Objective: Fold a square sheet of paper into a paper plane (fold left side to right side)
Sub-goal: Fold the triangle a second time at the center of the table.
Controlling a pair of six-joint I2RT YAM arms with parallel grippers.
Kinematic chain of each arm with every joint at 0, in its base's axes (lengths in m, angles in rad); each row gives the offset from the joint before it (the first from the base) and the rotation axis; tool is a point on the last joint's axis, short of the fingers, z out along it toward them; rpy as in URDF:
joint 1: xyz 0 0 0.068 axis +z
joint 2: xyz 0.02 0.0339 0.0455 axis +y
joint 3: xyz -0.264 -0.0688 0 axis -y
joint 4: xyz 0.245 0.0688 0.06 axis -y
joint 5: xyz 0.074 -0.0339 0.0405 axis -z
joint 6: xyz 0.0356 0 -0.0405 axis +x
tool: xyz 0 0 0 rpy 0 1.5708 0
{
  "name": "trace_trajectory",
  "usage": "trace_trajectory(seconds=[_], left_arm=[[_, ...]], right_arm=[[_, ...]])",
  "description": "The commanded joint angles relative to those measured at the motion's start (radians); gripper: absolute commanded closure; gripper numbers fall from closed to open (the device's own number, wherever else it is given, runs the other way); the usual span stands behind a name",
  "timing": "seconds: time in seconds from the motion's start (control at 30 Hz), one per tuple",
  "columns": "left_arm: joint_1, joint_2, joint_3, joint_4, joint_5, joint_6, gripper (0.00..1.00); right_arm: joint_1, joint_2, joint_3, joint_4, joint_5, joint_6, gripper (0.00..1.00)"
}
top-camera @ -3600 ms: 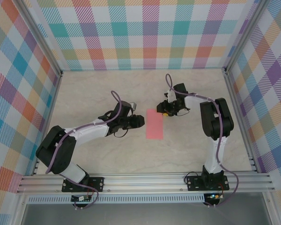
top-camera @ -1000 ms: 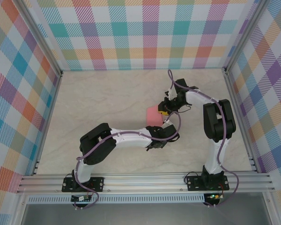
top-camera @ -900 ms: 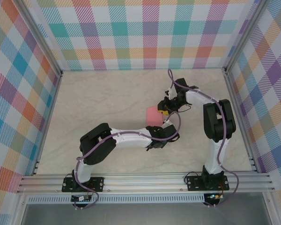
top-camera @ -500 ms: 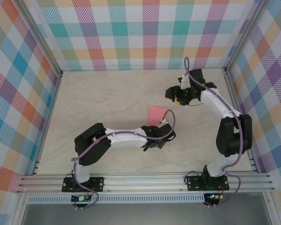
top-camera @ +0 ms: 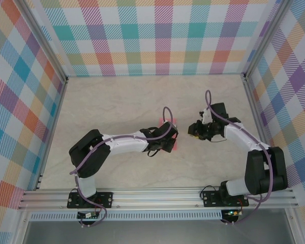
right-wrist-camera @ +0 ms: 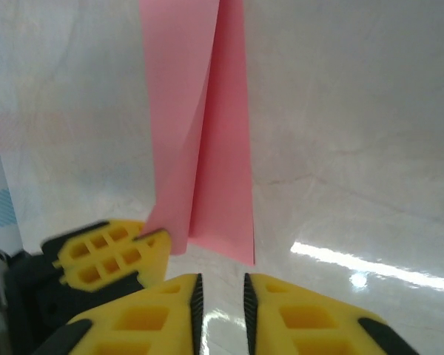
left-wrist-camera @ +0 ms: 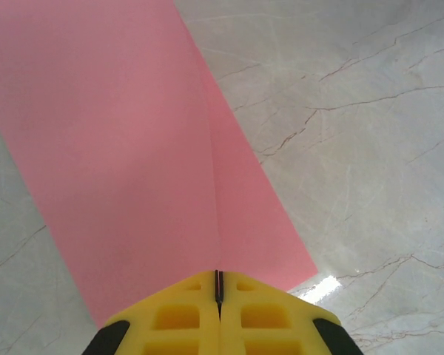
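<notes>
Marble-look bench (top-camera: 117, 101), pink sheet (right-wrist-camera: 222, 133) folded lengthwise on it, one flap lifted. Left jaws clamp its end; right jaws, barely apart and empty, sit just short of it. Release now and that flap likely pops open, skewing the crease.

L gripper (left-wrist-camera: 217, 275) jaws shut; R gripper (right-wrist-camera: 222, 277) jaws slightly apart.

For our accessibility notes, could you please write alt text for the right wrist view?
Folded pink paper lies on a marble table. The left end effector touches its near corner; the right end effector, slightly open and empty, is just short of it.
</notes>
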Motion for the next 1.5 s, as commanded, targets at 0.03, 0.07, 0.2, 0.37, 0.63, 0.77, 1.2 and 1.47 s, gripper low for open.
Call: trace_trajectory(seconds=[0.03, 0.07, 0.2, 0.37, 0.63, 0.77, 1.2, 1.47], left_arm=[[0.039, -0.052, -0.030, 0.033, 0.090, -0.030, 0.98], [0.047, -0.058, -0.036, 0.031, 0.100, -0.031, 0.98], [0.076, -0.076, -0.059, 0.028, 0.130, -0.035, 0.97], [0.104, -0.086, -0.073, 0.019, 0.149, -0.033, 0.97], [0.129, -0.068, -0.055, -0.006, 0.170, 0.001, 0.97], [0.142, -0.045, -0.037, -0.024, 0.175, 0.026, 0.97], [0.179, 0.023, 0.006, -0.028, 0.196, 0.067, 0.97], [0.187, 0.045, 0.033, -0.040, 0.204, 0.090, 0.97]], right_arm=[[0.116, 0.056, -0.044, 0.140, -0.061, 0.057, 0.85], [0.138, 0.076, -0.049, 0.155, -0.049, 0.071, 0.86], [0.193, 0.144, -0.047, 0.203, -0.025, 0.110, 0.90], [0.218, 0.201, -0.024, 0.178, 0.020, 0.102, 0.92], [0.229, 0.270, -0.018, 0.114, 0.069, 0.078, 0.93], [0.235, 0.295, -0.006, 0.081, 0.089, 0.064, 0.93], [0.247, 0.317, 0.011, 0.028, 0.138, 0.037, 0.93], [0.248, 0.289, 0.008, 0.036, 0.130, 0.036, 0.93]])
